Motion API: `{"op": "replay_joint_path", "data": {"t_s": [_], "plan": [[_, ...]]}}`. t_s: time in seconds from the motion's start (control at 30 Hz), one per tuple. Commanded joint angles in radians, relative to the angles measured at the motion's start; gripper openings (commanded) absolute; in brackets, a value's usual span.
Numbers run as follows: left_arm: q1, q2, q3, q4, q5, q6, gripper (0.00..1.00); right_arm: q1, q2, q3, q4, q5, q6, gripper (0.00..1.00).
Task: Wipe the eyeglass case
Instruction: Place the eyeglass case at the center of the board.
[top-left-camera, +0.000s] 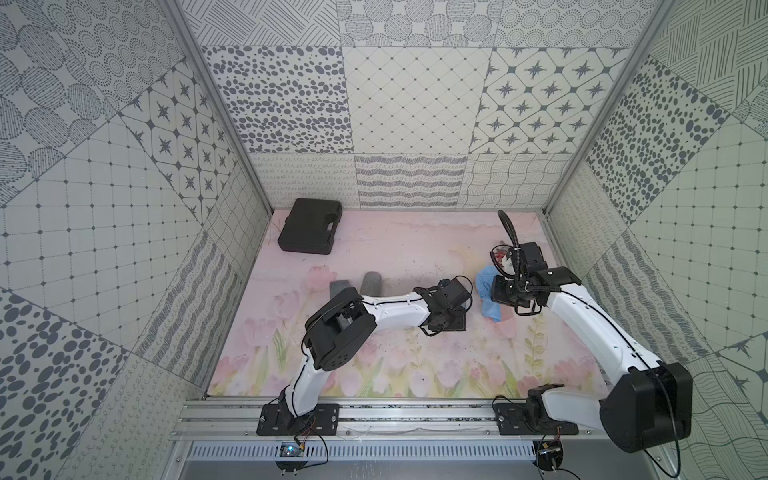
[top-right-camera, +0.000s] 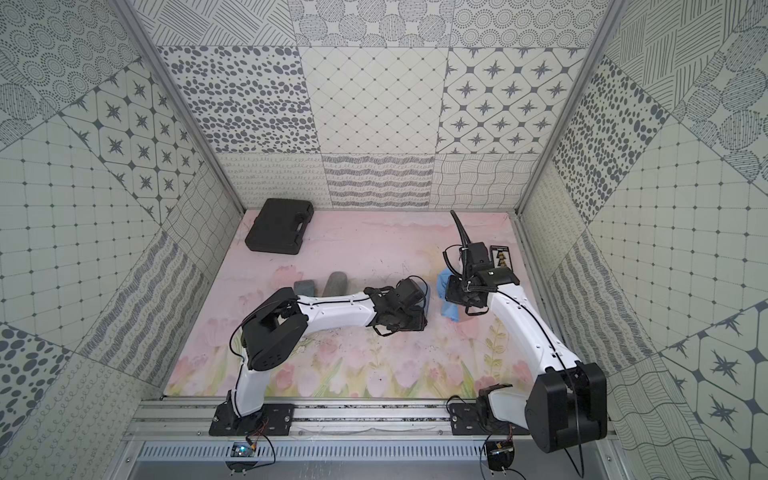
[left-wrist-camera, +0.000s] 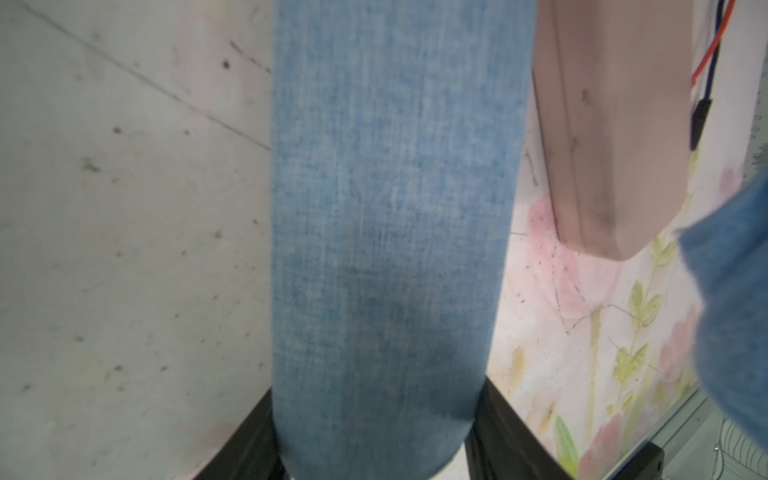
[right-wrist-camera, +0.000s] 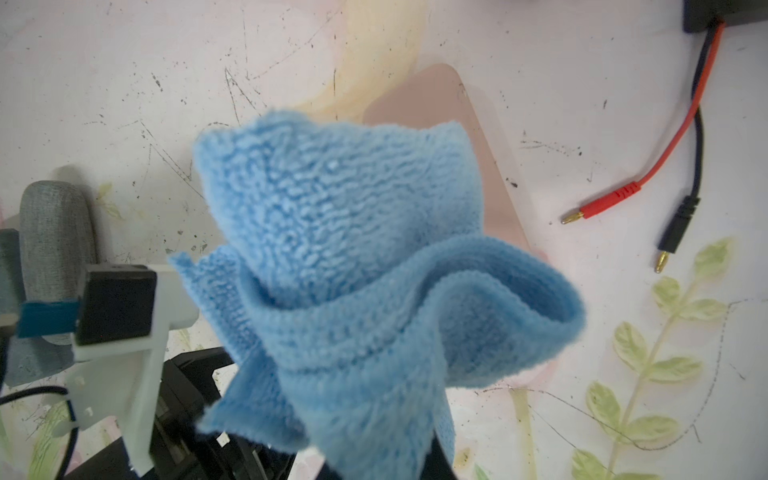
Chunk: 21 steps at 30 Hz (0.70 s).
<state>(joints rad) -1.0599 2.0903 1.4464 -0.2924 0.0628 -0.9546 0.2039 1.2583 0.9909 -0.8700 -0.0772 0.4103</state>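
Observation:
A blue denim-look eyeglass case (left-wrist-camera: 386, 232) runs lengthwise out from my left gripper (left-wrist-camera: 374, 436), which is shut on its near end, one black finger (left-wrist-camera: 245, 440) on each side. In a top view only a blue sliver of the case (top-right-camera: 424, 297) shows past the left wrist. My right gripper (right-wrist-camera: 374, 457) is shut on a bunched light-blue microfibre cloth (right-wrist-camera: 374, 270), which hides its fingers. In both top views the cloth (top-left-camera: 488, 297) (top-right-camera: 448, 299) hangs just right of the left gripper (top-left-camera: 453, 299). In the left wrist view the cloth (left-wrist-camera: 739, 291) sits apart from the case.
A pink case (right-wrist-camera: 478, 166) (left-wrist-camera: 611, 124) lies on the floral mat beyond the cloth. Red and black plug leads (right-wrist-camera: 623, 195) lie beside it. Two grey cases (top-left-camera: 340, 286) (top-left-camera: 372, 282) stand behind the left arm. A black tool case (top-left-camera: 311, 226) lies at the back left.

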Motion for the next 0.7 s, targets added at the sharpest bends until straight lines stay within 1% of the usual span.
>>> {"op": "replay_joint_path", "data": {"t_s": [0.0, 0.07, 0.2, 0.27, 0.4, 0.57, 0.67], "plan": [[-0.007, 0.079, 0.068, -0.1, -0.058, -0.096, 0.47, -0.014, -0.014, -0.001, 0.04, -0.005, -0.019, 0.0], [-0.011, 0.089, 0.081, -0.099, -0.054, -0.103, 0.55, -0.015, -0.016, 0.006, 0.04, -0.006, -0.023, 0.0], [-0.014, 0.102, 0.077, -0.079, -0.036, -0.122, 0.58, -0.018, -0.013, 0.007, 0.041, 0.008, -0.032, 0.0], [-0.013, 0.102, 0.074, -0.063, -0.031, -0.126, 0.64, -0.019, -0.02, 0.0, 0.043, 0.004, -0.025, 0.0], [-0.014, 0.101, 0.068, -0.036, -0.018, -0.131, 0.72, -0.021, -0.027, -0.011, 0.043, 0.01, -0.025, 0.0], [-0.017, 0.09, 0.062, -0.03, -0.013, -0.13, 0.75, -0.024, -0.02, -0.011, 0.044, 0.01, -0.026, 0.0], [-0.017, 0.05, 0.04, -0.03, -0.033, -0.123, 0.77, -0.024, -0.02, 0.001, 0.039, 0.009, -0.023, 0.0]]}}
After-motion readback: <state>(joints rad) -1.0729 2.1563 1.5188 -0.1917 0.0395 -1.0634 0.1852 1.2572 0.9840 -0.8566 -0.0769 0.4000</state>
